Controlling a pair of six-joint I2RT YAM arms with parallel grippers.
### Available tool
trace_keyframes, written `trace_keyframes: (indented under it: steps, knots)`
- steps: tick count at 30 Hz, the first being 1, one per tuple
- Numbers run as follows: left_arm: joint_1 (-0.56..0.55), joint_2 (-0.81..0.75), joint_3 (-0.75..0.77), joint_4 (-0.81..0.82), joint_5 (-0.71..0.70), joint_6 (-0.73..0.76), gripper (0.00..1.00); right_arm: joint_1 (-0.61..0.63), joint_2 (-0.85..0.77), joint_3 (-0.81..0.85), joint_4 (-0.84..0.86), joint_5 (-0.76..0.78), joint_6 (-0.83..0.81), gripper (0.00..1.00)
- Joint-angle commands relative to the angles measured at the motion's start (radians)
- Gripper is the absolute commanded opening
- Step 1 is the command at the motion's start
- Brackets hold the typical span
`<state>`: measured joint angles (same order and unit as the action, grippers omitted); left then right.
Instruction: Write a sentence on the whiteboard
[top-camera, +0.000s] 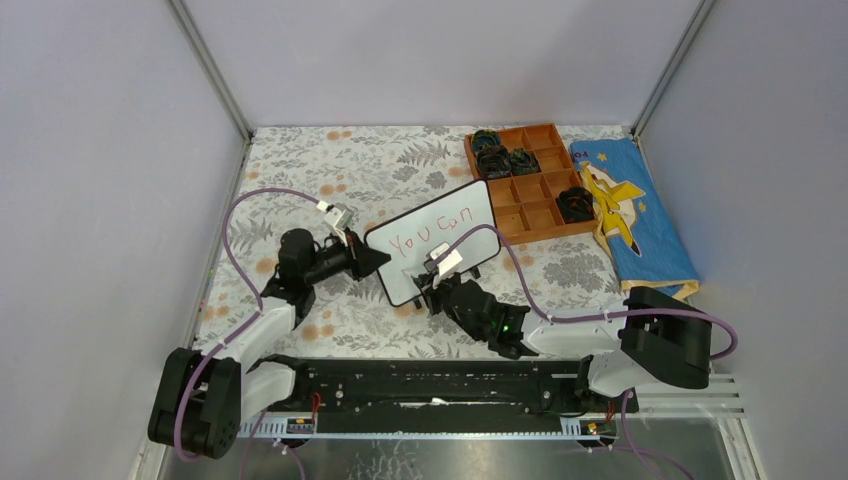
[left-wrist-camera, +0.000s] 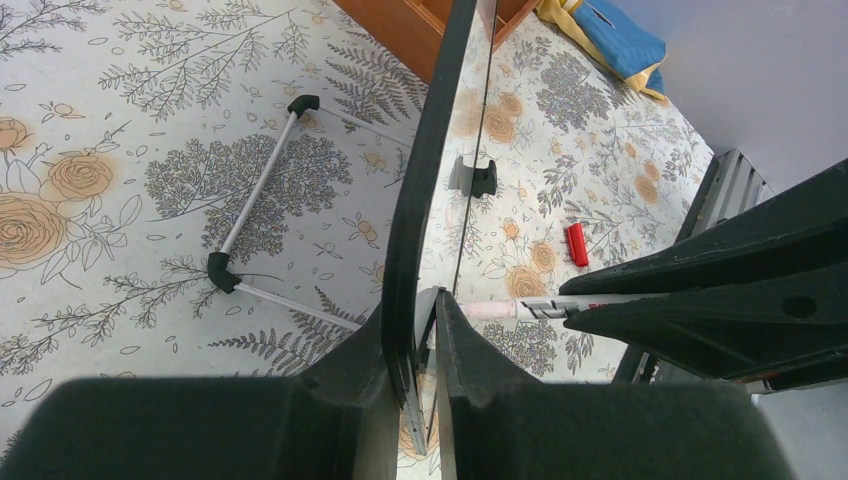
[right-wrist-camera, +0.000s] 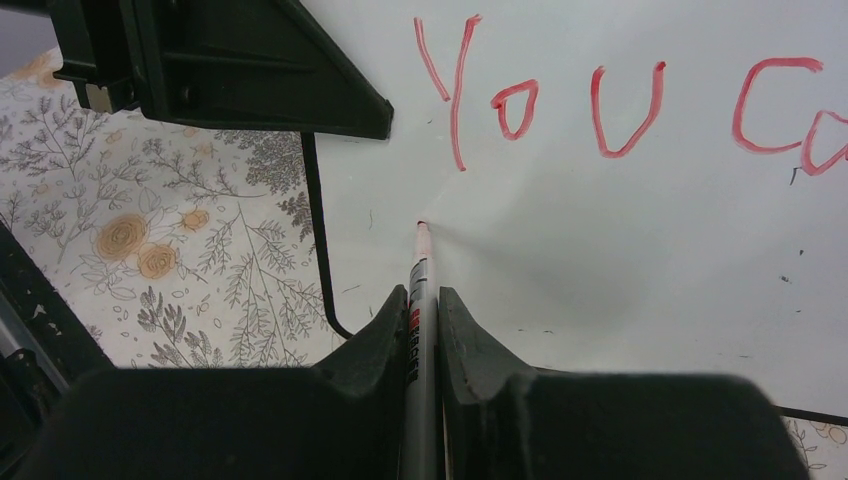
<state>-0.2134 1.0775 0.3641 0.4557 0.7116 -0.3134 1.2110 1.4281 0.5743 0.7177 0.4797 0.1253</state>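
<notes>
marker (right-wrist-camera: 419, 268), unseen from above, sits clamped in right gripper (right-wrist-camera: 423, 305); left gripper (left-wrist-camera: 414, 312) clamps whiteboard (left-wrist-camera: 424, 150).

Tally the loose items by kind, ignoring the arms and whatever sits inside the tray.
whiteboard: 1
red marker: 1
red cap: 1
wooden compartment tray: 1
blue cloth: 1
Total: 5

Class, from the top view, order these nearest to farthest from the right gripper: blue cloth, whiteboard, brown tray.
1. whiteboard, touched by the marker that the right gripper holds.
2. brown tray, beyond the whiteboard, toward the far right.
3. blue cloth, right of the tray, by the right wall.
</notes>
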Motion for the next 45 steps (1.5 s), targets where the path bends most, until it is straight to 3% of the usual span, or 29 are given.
trace_keyframes:
  steps: [1,21,37,45]
  knots:
    - [-0.001,0.010,0.001,-0.084,-0.094,0.102,0.13,0.008,-0.006,0.010,0.027,0.035,0.020,0.00]
    - [-0.007,0.001,-0.001,-0.088,-0.100,0.103,0.13,0.038,-0.026,-0.061,-0.008,0.014,0.092,0.00]
    - [-0.012,0.000,-0.001,-0.088,-0.101,0.104,0.13,0.039,-0.004,0.040,-0.017,0.070,0.016,0.00]
    - [-0.014,0.003,0.001,-0.089,-0.101,0.105,0.13,0.039,0.015,0.052,0.003,0.011,0.011,0.00]
